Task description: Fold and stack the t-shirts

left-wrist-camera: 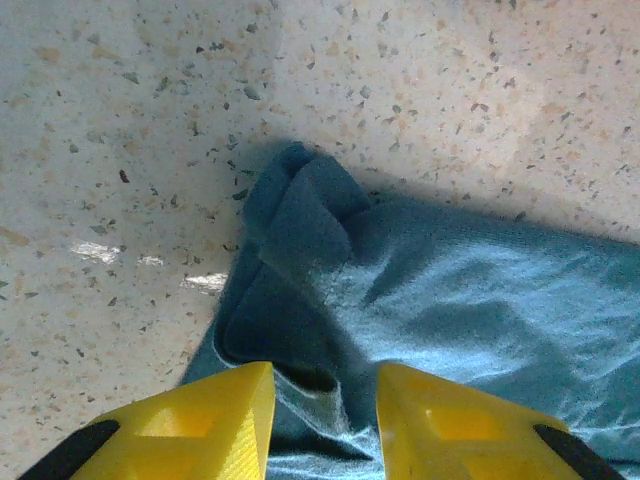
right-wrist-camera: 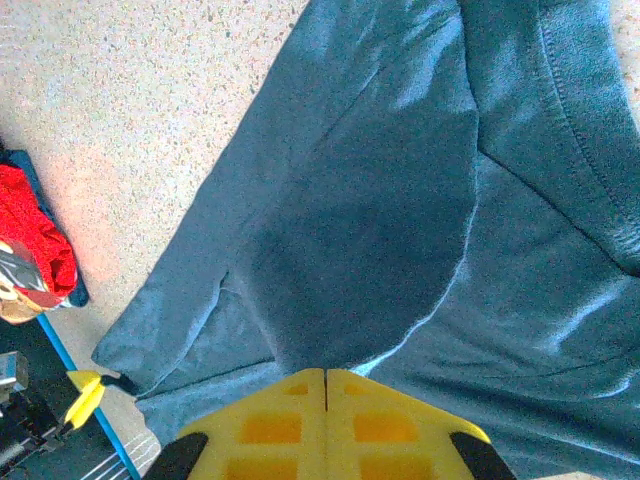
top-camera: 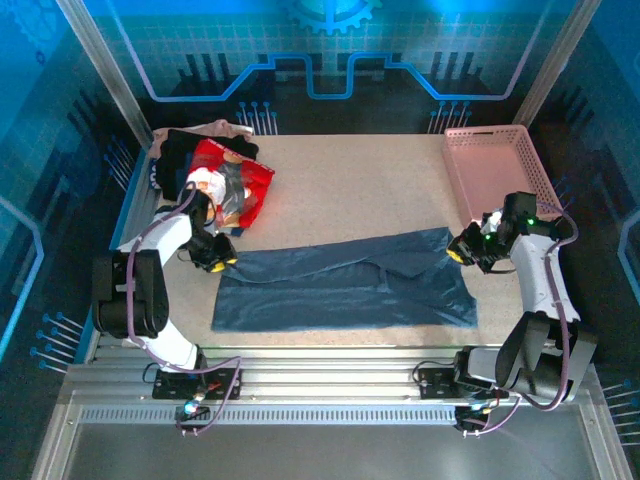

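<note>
Top external view: the slate-blue t-shirt (top-camera: 340, 290) lay spread out flat across the near-middle of the table (top-camera: 350, 190), long side running left to right, w/ a few creases near its centre. The left gripper (top-camera: 218, 262) sat at the shirt's far-left corner and the right gripper (top-camera: 458, 252) at its far-right corner. At the table's far-left corner was a heap: the red t-shirt (top-camera: 235, 185) on top w/ its print showing, the black t-shirt (top-camera: 180, 155) behind it and a bit of the beige t-shirt (top-camera: 225, 128) at the very back. A pink basket (top-camera: 490, 132) stood at the far-right corner, apart from the blue shirt.

Left wrist view: the left gripper (left-wrist-camera: 323, 385) had its yellow fingers (left-wrist-camera: 220, 410) standing apart, nothing clamped between them. The slate-blue t-shirt (left-wrist-camera: 450, 290) ran under and ahead of the tips, its corner bunched into a small rolled fold resting on the speckled table (left-wrist-camera: 400, 80).

Right wrist view: the right gripper (right-wrist-camera: 325, 375) had its jaws pressed together, just a thin seam between them. Creases in the slate-blue t-shirt (right-wrist-camera: 400, 200) ran straight to the tips, so it looked pinched on the cloth. Bare table (right-wrist-camera: 120, 100) showed at upper left, and the red t-shirt (right-wrist-camera: 30, 230) at the left edge of the pic
</note>
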Robot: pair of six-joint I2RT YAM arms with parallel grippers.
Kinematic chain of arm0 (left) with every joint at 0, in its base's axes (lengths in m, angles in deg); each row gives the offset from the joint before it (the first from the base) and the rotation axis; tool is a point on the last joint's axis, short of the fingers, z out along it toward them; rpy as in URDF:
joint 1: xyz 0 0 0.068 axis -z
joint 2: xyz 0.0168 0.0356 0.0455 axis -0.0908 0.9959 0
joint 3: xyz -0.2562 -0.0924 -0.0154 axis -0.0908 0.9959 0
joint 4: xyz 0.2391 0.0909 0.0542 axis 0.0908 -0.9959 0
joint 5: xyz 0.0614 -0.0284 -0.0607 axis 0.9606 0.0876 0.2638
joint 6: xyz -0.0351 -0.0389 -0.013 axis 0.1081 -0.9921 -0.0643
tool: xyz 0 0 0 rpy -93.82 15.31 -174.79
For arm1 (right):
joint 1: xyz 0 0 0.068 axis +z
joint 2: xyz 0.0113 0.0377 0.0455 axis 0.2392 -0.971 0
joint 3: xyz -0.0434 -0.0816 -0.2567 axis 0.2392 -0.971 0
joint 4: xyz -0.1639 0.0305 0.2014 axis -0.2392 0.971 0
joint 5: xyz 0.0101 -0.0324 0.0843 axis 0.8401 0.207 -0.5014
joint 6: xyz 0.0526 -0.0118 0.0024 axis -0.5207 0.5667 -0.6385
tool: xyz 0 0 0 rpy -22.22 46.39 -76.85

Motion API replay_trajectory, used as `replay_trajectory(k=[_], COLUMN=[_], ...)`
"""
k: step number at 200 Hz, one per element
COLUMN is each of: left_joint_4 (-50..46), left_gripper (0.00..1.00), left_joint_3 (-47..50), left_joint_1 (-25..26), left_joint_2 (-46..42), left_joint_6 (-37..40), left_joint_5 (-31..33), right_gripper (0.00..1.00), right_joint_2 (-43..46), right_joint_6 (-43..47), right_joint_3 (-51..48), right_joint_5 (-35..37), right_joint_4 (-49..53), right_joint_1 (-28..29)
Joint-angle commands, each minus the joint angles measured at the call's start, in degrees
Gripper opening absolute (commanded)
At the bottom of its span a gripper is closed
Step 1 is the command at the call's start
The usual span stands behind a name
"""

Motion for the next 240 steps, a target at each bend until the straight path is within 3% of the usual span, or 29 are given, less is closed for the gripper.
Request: replay_trajectory(k=[1,29,75,173,240], left_joint_4=[0.04,-0.89,-2.15,-1.42,-1.23], left_gripper=[0.29,0.07,0.0,0.0,0.0], left_joint_3=[0.66,1.16,4.28,8.5,7.01], left_joint_1=[0.21,0.45,0.51,0.17,0.02], left_joint_2=[1.48,-0.02,-3.57,-11.24,-9.0], left_joint_6=[-1.22,-0.99,-0.67,-4.16,-3.28], left_joint_5=[-1.28,-1.93,-1.88,3.88,4.99], right_gripper=[0.0,0.0,0.0,0.0,0.0], right_joint_2=[0.08,0.24,0.44,5.59,6.61], right_joint_6=[0.15,0.52,0.74,0.82,3.25], right_joint_3=[-0.39,-0.15,-0.3,-3.18,-1.13], right_joint_5=[0.45,0.8,1.02,1.97,-0.11], right_joint_4=[0.1,0.7,0.9,5.27,8.51], right_joint_1=[-0.22,-0.23,-0.38,-1.81,-5.37])
